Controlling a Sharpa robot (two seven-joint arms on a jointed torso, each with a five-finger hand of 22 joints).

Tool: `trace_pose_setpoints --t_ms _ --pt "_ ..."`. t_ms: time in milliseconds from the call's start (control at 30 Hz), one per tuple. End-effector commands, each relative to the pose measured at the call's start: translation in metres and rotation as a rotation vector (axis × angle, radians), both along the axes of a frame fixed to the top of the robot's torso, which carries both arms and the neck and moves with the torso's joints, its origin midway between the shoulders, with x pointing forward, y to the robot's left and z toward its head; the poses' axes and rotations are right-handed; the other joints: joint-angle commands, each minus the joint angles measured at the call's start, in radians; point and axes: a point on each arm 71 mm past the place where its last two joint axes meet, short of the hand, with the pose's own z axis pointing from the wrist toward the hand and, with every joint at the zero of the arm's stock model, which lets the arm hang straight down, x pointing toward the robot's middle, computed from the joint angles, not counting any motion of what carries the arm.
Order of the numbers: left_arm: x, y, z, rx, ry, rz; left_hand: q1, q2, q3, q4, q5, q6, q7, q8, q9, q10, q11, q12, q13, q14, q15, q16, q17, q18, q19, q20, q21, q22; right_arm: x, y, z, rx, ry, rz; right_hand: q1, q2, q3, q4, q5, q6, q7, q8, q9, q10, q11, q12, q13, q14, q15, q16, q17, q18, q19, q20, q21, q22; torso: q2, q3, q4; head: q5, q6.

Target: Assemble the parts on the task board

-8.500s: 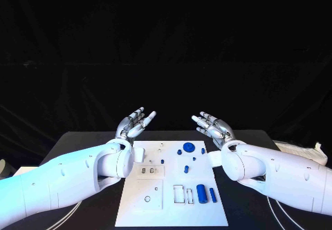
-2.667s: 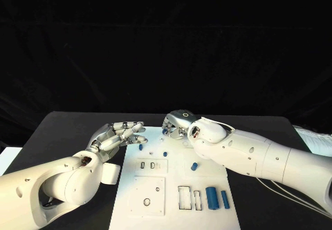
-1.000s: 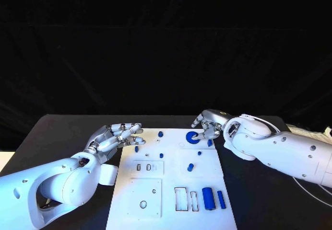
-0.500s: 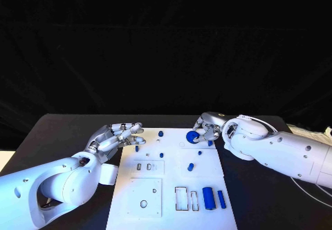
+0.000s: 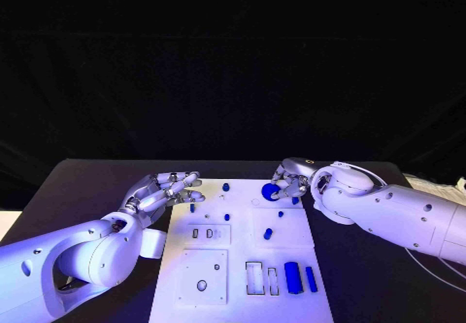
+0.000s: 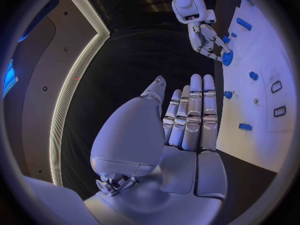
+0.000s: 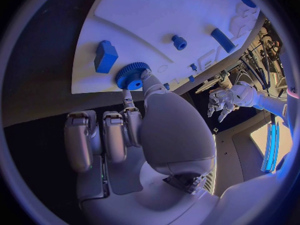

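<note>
The white task board lies in the middle of the black table. At its far right corner my right hand pinches a round blue gear, which lies flat on the board. In the right wrist view the thumb and a finger sit on the gear at the board's rim. My left hand hovers at the board's far left corner, fingers apart and holding nothing. The left wrist view shows that hand flat and the right hand on the gear.
Several small blue pegs dot the far half of the board. A thick blue cylinder and a thin blue bar lie near the front right, beside rectangular slots. A white block is fixed to my left arm.
My right hand has drawn its fingers in on the blue gear and left it lying flat. The left hand has moved sideways and partly closed.
</note>
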Motion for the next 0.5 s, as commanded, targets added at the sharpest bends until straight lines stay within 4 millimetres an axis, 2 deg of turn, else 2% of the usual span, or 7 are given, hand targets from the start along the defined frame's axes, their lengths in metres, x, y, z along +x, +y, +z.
trace_pose_setpoints --t_ms 33,333,500 --pt "-0.0003 -0.0022 0.0011 -0.012 -0.003 -0.020 0.001 0.009 -0.002 -0.005 -0.002 -0.002 0.005 -0.005 -0.001 -0.003 0.004 -0.004 0.000 -0.002 0.004 -0.006 0.001 0.003 0.000 0.003 -0.005 -0.001 -0.0001 0.0011 -0.0018 -0.008 0.011 0.007 0.001 0.011 0.006 0.003 0.006 0.006 0.001 0.002 0.001 0.037 0.002 0.005 0.137 0.093 0.005 0.006 0.215 -0.015 0.057 0.006 0.007 0.170 0.000 -0.0001 0.0004 0.001 -0.002" --pt "0.0000 -0.0013 0.0012 -0.010 -0.006 -0.012 0.002 0.010 -0.002 -0.005 -0.002 0.000 0.005 -0.006 0.000 -0.002 0.004 -0.004 0.000 -0.002 0.004 -0.008 0.003 0.003 0.000 0.003 -0.006 -0.002 0.0006 0.0029 -0.0027 -0.008 0.016 0.007 -0.011 0.012 0.003 0.006 -0.012 0.005 0.002 -0.001 0.000 0.036 0.003 0.008 0.142 0.093 0.006 0.007 0.218 -0.015 0.057 0.007 0.008 0.172 0.000 -0.0009 0.0004 0.001 -0.004" --pt "-0.0001 -0.0012 0.0011 -0.010 -0.005 -0.012 0.002 0.011 -0.001 -0.005 -0.002 0.000 0.005 -0.006 0.000 -0.001 0.004 -0.004 0.000 -0.001 0.004 -0.008 0.004 0.003 0.000 0.003 -0.006 -0.002 0.0012 0.0037 -0.0040 -0.014 0.024 0.006 -0.012 0.016 0.005 0.006 -0.008 0.007 0.002 0.000 0.000 0.037 0.003 0.010 0.144 0.094 0.006 0.008 0.220 -0.015 0.058 0.007 0.008 0.173 0.000 -0.0009 0.0011 0.000 -0.006"
